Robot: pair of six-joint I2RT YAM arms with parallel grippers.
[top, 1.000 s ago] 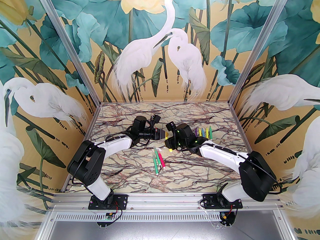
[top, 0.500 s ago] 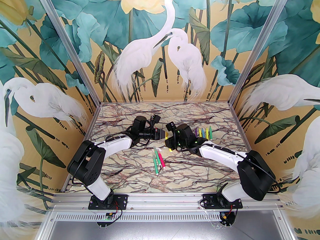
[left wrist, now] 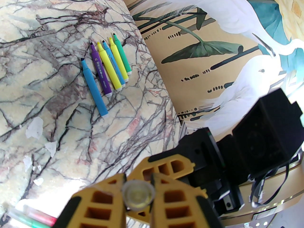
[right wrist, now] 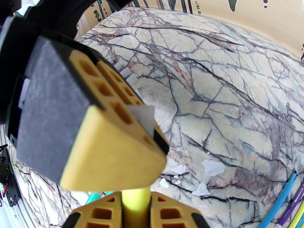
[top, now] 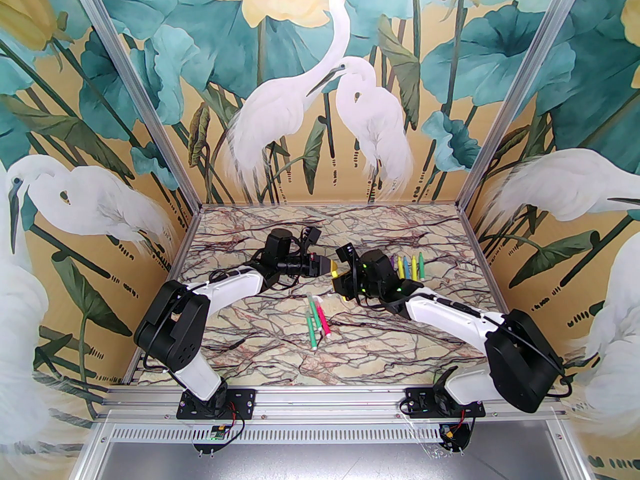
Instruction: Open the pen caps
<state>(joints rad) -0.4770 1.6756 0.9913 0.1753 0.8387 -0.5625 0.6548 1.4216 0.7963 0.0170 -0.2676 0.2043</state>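
My left gripper [top: 331,267] is shut on a clear pen cap [left wrist: 138,195], which sits round and end-on between its yellow fingers [left wrist: 104,198]. Just below and right of it, my right gripper [top: 341,290] is shut on a yellow pen [right wrist: 135,191]. That pen's upper end is hidden behind the left finger [right wrist: 114,151], so I cannot tell whether cap and pen are apart. Several uncapped pens [left wrist: 104,65] lie in a row at the right back of the table [top: 280,363]. Three capped pens [top: 316,320], green and pink, lie in the middle.
Small whitish pieces [right wrist: 125,73] lie in a line on the marble beyond the left gripper. Worn white patches [right wrist: 213,167] mark the tabletop. Painted walls [top: 100,193] close in the left, right and back sides.
The right arm has drawn back to the right with the yellow pen. The left gripper has shifted slightly up and back. The two grippers stand a little farther apart.
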